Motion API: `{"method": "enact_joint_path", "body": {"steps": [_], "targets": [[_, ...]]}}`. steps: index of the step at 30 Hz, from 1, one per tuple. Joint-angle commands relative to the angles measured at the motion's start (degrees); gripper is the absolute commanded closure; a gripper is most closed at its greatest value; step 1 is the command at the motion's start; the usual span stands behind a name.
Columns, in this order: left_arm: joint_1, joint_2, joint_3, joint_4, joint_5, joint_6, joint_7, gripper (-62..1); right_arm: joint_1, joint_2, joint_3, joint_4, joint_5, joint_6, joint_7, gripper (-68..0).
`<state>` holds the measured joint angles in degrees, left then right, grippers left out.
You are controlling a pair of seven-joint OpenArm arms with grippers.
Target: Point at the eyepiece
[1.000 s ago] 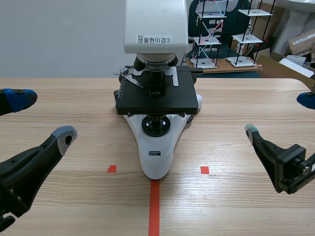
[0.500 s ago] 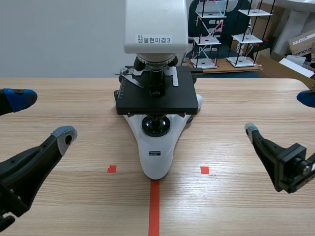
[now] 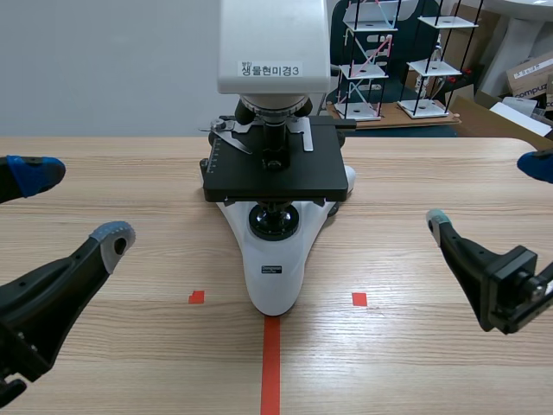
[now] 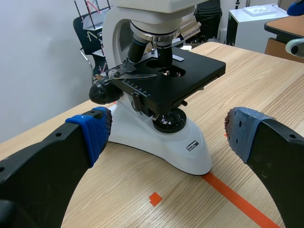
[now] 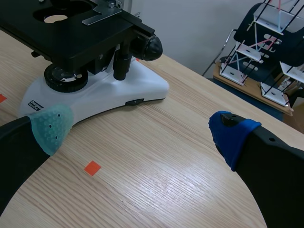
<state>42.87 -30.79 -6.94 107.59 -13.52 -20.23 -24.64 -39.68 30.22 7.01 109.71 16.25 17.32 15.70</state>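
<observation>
White-bodied microscope (image 3: 275,259) stood centred on the desk (image 3: 406,372), within either arm's reach. Its eyepiece lay above the frame, unseen. Left gripper (image 3: 76,206) and right gripper (image 3: 487,194) flanked the base, fingers spread wide and empty, neither apparently committed to pointing.

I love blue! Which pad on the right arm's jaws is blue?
The pad farther from the microscope; the other pad, nearer it, is grey-green.
</observation>
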Motion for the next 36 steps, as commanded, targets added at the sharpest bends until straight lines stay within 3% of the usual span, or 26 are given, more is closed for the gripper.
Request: {"method": "enact_joint_path", "body": {"steps": [1, 22, 23, 25, 30, 36], "targets": [[0.09, 0.28, -0.15, 0.15, -0.44, -0.09, -0.87, -50.6, 0.48, 0.87, 0.11, 0.81, 0.46, -0.15, 0.15, -63.0], [0.11, 0.28, -0.15, 0.15, -0.44, -0.09, -1.03, -50.6, 0.46, 1.03, -0.33, 0.81, 0.46, -0.22, 0.22, -61.7], [0.11, 0.28, -0.15, 0.15, -0.44, -0.09, -1.03, -50.6, 0.46, 1.03, -0.33, 0.81, 0.46, -0.22, 0.31, -58.0], [0.11, 0.28, -0.15, 0.15, -0.44, -0.09, -1.03, -50.6, 0.46, 1.01, -0.33, 0.81, 0.46, -0.22, 0.35, -43.9], [0.11, 0.28, -0.15, 0.15, -0.44, -0.09, -1.03, -50.6, 0.46, 0.87, -0.33, 0.81, 0.46, -0.26, 0.55, -0.2], [0.11, 0.28, -0.15, 0.15, -0.44, -0.09, -1.03, -50.6, 4.66, 1.27, -0.20, 1.01, 1.36, -1.29, -0.66, -0.2]]}}
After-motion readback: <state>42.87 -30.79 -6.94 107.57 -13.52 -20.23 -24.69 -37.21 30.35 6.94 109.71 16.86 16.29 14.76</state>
